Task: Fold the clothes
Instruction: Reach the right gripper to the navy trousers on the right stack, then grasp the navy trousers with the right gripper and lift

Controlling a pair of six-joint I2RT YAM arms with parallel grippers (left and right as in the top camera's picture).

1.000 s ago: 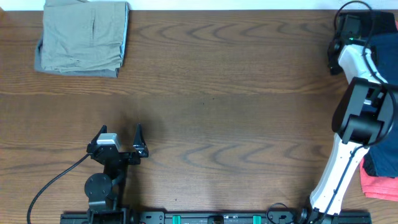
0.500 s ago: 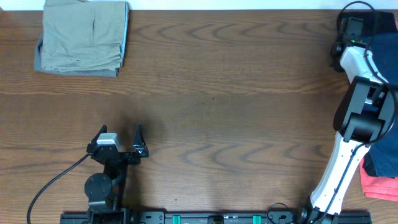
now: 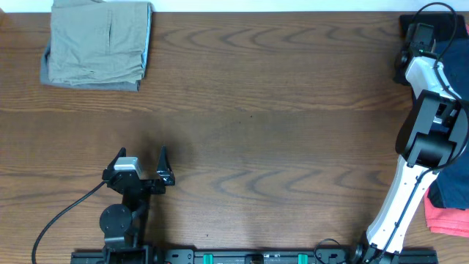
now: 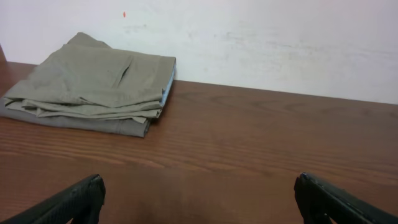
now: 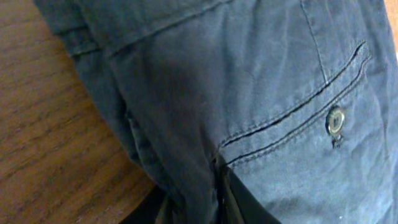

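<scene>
The navy blue shorts, with a back pocket and a button, fill the right wrist view. My right gripper is shut on a bunched fold of them at the table's far right corner. Its dark fingers press the fabric from both sides. More navy cloth shows under the right arm. Folded khaki-grey shorts lie at the far left. My left gripper rests open near the front edge, nothing between its fingers.
A coral-red garment and more dark cloth lie at the right edge near the right arm's base. A white wall runs behind the table's far edge. A black cable trails from the left arm.
My right gripper has closed from open onto a fold of the navy shorts, and the arm has shifted slightly right. The left arm has not moved.
</scene>
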